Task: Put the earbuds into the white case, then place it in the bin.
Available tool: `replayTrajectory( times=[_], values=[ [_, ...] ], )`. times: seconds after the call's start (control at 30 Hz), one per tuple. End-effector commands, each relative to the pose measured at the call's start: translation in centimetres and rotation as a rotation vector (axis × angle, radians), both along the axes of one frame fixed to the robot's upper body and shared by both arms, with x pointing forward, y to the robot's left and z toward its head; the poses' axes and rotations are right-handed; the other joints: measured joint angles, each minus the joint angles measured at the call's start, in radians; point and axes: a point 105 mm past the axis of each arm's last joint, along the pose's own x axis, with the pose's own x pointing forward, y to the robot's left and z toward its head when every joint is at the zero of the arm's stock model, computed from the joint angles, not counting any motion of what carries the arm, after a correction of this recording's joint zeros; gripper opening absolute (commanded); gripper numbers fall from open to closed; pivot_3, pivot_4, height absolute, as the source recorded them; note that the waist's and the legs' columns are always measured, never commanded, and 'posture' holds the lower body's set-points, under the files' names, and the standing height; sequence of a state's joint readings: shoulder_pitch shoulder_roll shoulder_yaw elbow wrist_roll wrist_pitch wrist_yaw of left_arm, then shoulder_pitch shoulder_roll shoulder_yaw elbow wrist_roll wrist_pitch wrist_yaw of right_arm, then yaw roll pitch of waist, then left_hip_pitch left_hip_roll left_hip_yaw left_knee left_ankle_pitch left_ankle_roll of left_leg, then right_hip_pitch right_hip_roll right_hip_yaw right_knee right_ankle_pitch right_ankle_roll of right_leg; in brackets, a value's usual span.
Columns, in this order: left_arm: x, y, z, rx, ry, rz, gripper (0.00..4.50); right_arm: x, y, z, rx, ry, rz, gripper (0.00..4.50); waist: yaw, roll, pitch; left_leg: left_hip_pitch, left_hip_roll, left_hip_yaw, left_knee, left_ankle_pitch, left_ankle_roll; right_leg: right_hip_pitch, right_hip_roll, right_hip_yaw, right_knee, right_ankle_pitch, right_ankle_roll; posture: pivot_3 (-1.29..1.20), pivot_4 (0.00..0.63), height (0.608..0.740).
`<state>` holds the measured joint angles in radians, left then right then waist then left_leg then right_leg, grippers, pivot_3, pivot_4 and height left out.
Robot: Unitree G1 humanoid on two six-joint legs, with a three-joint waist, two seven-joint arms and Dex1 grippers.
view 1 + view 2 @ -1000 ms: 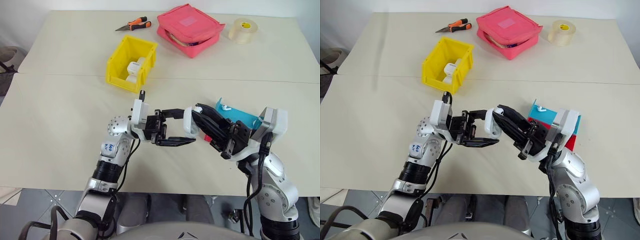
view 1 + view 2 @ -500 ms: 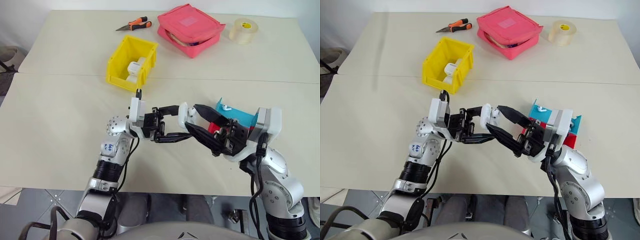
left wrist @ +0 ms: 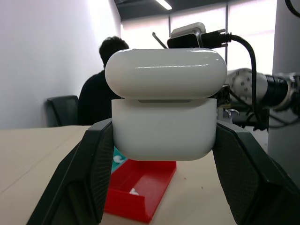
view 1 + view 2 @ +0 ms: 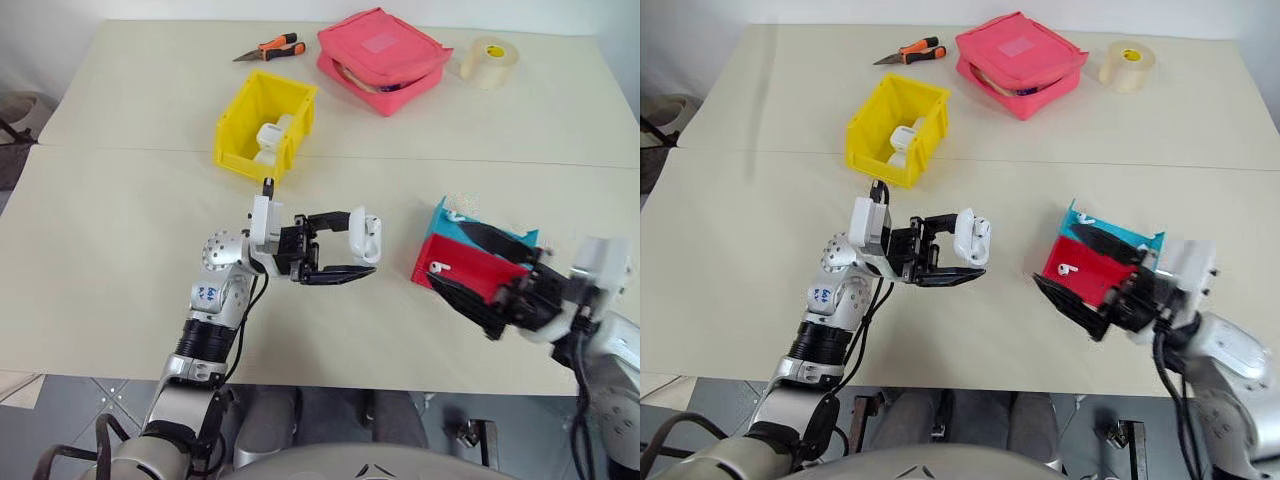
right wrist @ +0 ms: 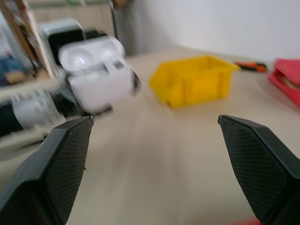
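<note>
1. Nearest, at 5 o'clock, the right gripper [image 4: 478,281] hung with fingers spread wide and empty over the red tray [image 4: 468,272], where an earbud [image 4: 436,266] lay.
2. At centre, the left gripper [image 4: 352,246] was clamped on the white case [image 4: 365,233], lid ajar, above the table [image 4: 120,230].
3. At 11 o'clock stood the bin [image 4: 263,123], already containing other cases.
4. The loading step seemed under way; next, the right gripper would likely need to pinch that earbud.
</note>
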<state>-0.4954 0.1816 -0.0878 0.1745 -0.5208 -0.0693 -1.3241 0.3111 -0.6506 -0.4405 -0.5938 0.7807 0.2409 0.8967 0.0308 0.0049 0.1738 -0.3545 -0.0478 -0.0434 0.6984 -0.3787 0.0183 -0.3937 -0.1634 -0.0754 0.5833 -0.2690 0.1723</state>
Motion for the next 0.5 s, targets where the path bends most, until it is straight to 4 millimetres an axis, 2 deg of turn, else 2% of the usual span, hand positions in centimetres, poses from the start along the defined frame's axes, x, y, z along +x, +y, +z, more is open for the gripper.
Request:
replayTrajectory(
  times=[0.03,0.07,0.13,0.2,0.33,0.5],
  values=[
    [-0.1,0.5,-0.1,0.013,-0.038,0.004,2.77,-1.2,-3.3,-0.4,-0.127,-0.006,-0.070,4.47,-0.001,0.000,0.000,0.000,0.000,0.000,0.000,0.000,0.000,0.000,0.000,0.000,0.000,0.000,0.000,0.00,0.150,0.740],
    [-0.2,0.5,-0.2,0.022,-0.045,0.002,2.77,-1.4,-4.1,-0.7,-0.150,0.003,-0.090,4.47,-0.002,0.000,0.000,0.000,0.000,0.000,0.000,0.000,0.000,0.000,0.000,0.000,0.000,0.000,0.000,0.00,0.150,0.740],
    [-0.2,1.0,-0.4,0.036,-0.058,0.003,2.77,-2.2,-7.4,-1.6,-0.207,0.036,-0.200,4.47,-0.003,0.000,0.000,0.001,0.000,0.001,0.000,0.000,0.000,0.000,0.000,0.000,0.000,0.000,0.000,0.00,0.150,0.740],
    [-0.2,1.1,-0.5,0.039,-0.062,0.006,2.77,-2.5,-9.0,-2.0,-0.253,0.060,-0.245,4.47,-0.002,0.000,0.000,0.001,0.000,0.001,0.000,0.000,0.000,0.001,0.000,0.000,0.000,0.000,0.000,0.00,0.150,0.740],
    [-0.1,0.7,-0.5,0.026,-0.066,0.016,2.77,-1.6,-9.9,-1.8,-0.283,0.042,-0.266,4.47,-0.007,0.000,0.000,0.002,0.001,0.001,0.000,0.000,0.000,0.001,0.000,0.001,0.000,0.000,0.000,0.00,0.150,0.740],
    [0.0,0.3,-0.5,0.009,-0.070,0.034,2.77,1.0,-9.4,-0.5,-0.316,0.046,-0.214,4.47,-0.007,0.001,0.000,0.002,0.002,0.002,0.000,0.000,0.000,0.000,0.000,0.002,0.000,0.000,0.000,0.00,0.150,0.740]
  ],
)
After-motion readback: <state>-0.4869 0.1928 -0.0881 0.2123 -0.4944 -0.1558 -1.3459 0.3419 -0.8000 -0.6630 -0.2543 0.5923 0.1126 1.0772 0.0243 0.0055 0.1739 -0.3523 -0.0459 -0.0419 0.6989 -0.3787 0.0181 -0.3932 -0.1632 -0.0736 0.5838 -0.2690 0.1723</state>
